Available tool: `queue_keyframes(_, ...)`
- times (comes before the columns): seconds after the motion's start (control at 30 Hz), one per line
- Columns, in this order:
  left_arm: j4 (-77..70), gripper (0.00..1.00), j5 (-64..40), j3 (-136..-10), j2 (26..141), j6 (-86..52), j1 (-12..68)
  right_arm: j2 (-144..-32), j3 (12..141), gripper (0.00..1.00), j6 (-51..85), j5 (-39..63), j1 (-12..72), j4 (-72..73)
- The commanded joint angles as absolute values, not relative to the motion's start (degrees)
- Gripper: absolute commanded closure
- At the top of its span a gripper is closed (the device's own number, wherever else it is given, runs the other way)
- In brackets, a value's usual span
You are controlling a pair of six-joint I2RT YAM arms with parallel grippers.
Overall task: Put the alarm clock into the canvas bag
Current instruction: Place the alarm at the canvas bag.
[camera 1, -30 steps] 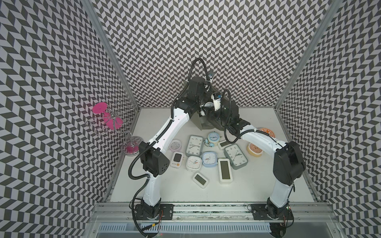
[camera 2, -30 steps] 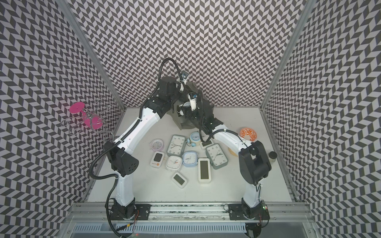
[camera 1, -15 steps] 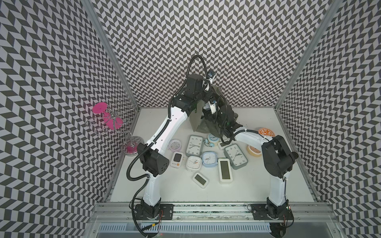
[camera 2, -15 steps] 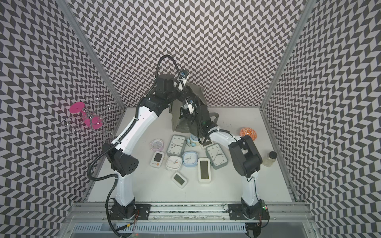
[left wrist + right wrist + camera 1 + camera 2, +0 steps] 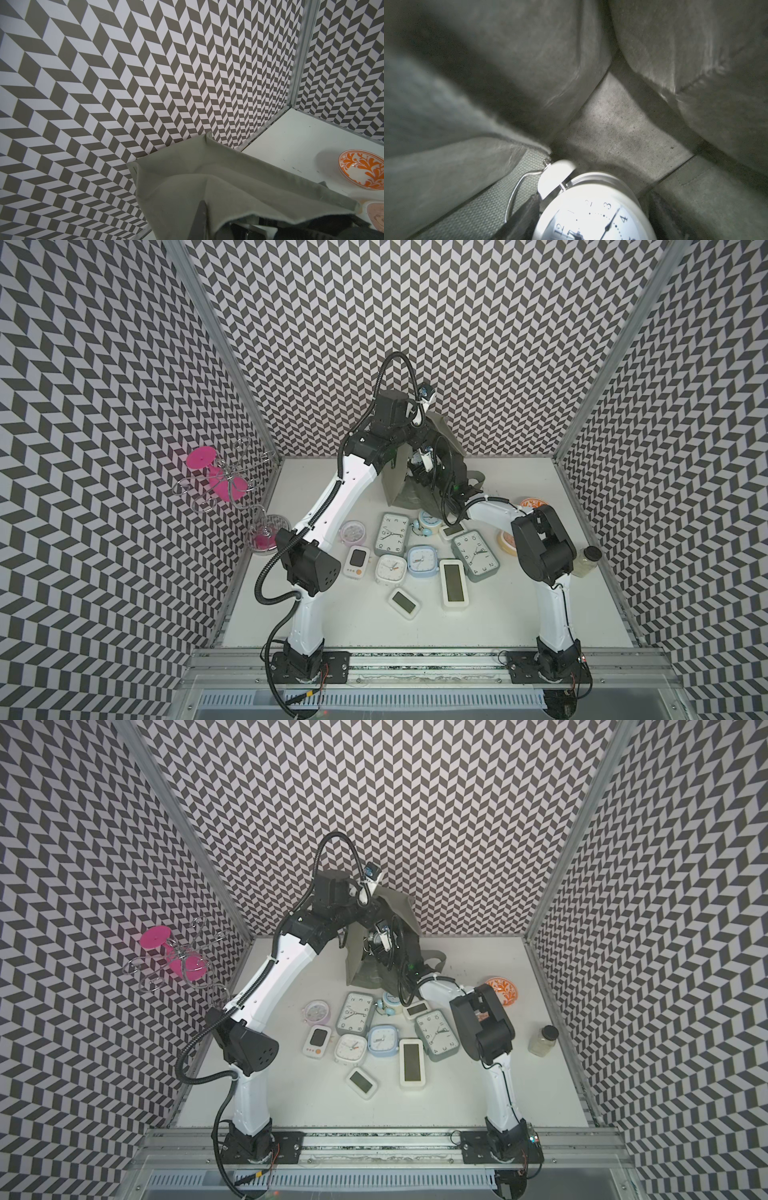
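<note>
lab robot cell: chevron walls (image 5: 415, 302), alu frame rail (image 5: 415, 659).

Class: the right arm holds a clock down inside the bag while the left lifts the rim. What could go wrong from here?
1. The alarm clock in the right pincer looks clear of the floor of the canvas bag; released, it may drop and tip.
2. If the left pincer slips off the rim, cloth may fold onto the right arm.
3. Withdrawing may snag the strap.

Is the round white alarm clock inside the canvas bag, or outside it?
Inside. In the right wrist view, walls of the canvas bag surround the twin-bell alarm clock, with the bag floor beyond.
</note>
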State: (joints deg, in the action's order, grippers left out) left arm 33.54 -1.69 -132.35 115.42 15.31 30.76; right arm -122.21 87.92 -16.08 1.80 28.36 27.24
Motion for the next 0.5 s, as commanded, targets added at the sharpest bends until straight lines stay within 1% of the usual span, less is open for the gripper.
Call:
queue_keyframes(0.0, 32.9, 1.0, -5.0, -133.9, 113.0, 14.5, 30.7, -124.1, 91.5, 0.57, -16.2, 2.3, 27.4, 31.2)
queue_keyframes(0.17, 32.8, 1.0, -6.6, -133.2, 111.6, 14.5, 30.4, -128.6, 98.0, 0.57, -15.3, -1.2, 26.9, 26.9)
queue_keyframes(0.2, 32.8, 1.0, -6.8, -133.1, 111.3, 14.5, 30.3, -129.2, 98.9, 0.55, -15.4, -1.2, 26.9, 26.3)
queue_keyframes(0.23, 32.8, 1.0, -6.7, -132.9, 111.1, 14.6, 30.3, -129.3, 98.9, 0.52, -15.5, -1.0, 27.0, 26.3)
queue_keyframes(0.47, 32.2, 1.0, -5.2, -132.9, 111.4, 14.3, 28.8, -127.1, 94.7, 0.18, -15.4, -2.7, 26.8, 28.5)
